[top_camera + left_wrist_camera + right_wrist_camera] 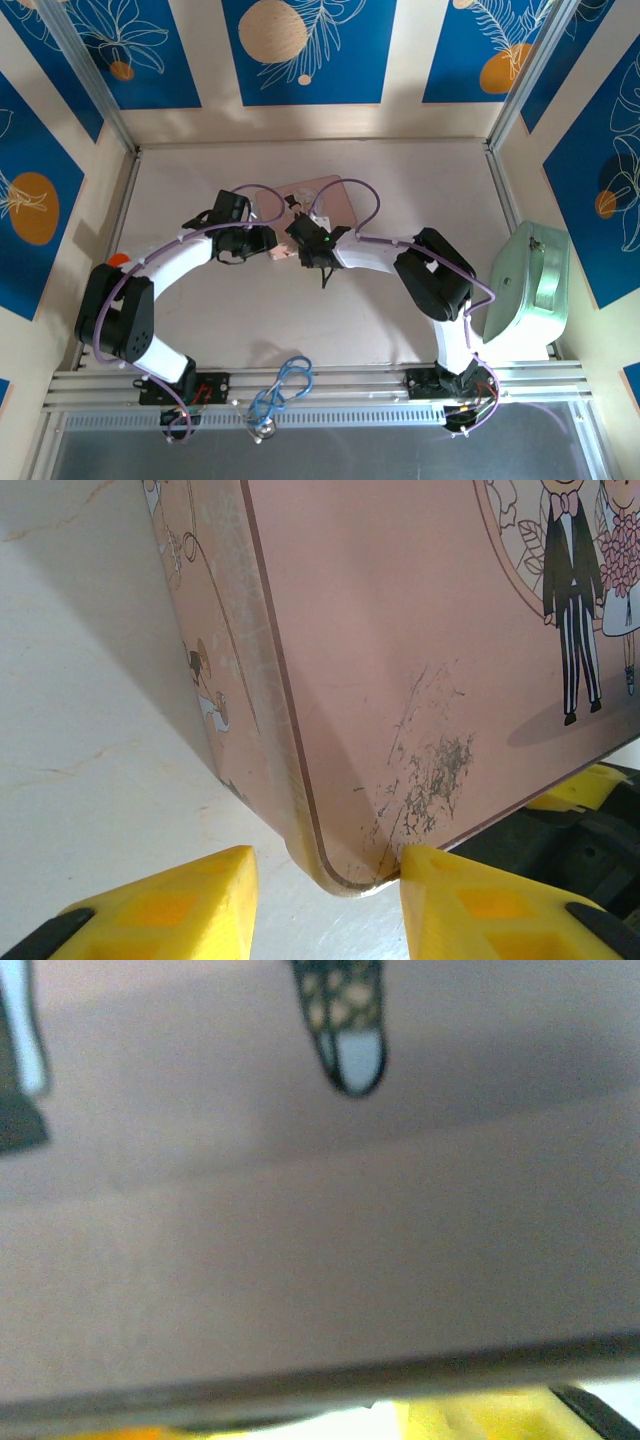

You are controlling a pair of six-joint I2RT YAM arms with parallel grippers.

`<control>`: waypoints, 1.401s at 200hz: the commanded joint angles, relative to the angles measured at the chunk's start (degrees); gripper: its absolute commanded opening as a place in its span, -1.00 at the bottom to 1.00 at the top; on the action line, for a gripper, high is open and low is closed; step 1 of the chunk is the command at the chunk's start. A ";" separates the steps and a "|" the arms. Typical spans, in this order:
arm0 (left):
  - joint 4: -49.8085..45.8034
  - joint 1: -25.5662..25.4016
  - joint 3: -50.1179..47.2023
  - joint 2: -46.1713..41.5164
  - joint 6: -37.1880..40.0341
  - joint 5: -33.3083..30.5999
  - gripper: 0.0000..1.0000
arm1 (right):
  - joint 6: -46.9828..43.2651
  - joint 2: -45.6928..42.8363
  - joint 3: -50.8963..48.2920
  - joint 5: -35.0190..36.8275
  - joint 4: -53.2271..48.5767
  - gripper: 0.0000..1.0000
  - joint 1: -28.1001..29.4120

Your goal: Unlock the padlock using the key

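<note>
Left gripper point(330, 912) is spread open. Its two chunky yellow plastic fingers point(170, 910) straddle the rounded corner of the pink tin point(420, 660). The finger on one side sits right against the corner, and the other has a sliver of white table point(80, 730) showing beside it. So it's bracketing the corner, not clamping it.

The right gripper point(300, 238) is jammed up against the same tin from the other side. Its own camera is so close that everything's a pinkish blur, so I honestly can't tell if it's clenched or loose.

The tin is flat painted metal with a thin darker rim line. There's a cartoon groom in a striped suit on the lid, and a patch of grey scuffs and scratches by that corner. It lies mid-table, a bit toward the far edge, and both arms curl in to meet at its near side.

The padlock is tiny, and where it sits relative to either gripper I can't tell.

A pale green tin case point(530, 280) stands at the table's right edge, well apart.
</note>
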 commanded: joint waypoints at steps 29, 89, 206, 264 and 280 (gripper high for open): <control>-1.01 0.98 -0.92 0.37 1.16 -0.38 -0.20 | 1.35 -0.90 -0.61 1.28 -2.22 -0.36 0.43; -1.36 1.41 -0.75 0.36 1.40 -0.33 -0.20 | 1.06 -1.96 -1.73 1.06 -1.10 -0.54 0.49; -3.84 3.16 3.60 4.44 5.03 -1.81 -0.20 | 8.39 -7.10 -7.00 -5.87 1.37 -1.00 2.20; -4.88 3.26 7.30 9.14 6.59 -3.03 -0.22 | 16.35 -13.26 -18.37 -12.37 12.19 -1.00 0.27; -4.32 3.19 7.18 8.94 5.82 -2.38 -0.22 | 16.72 -12.73 -18.57 -13.13 12.56 -1.00 -0.36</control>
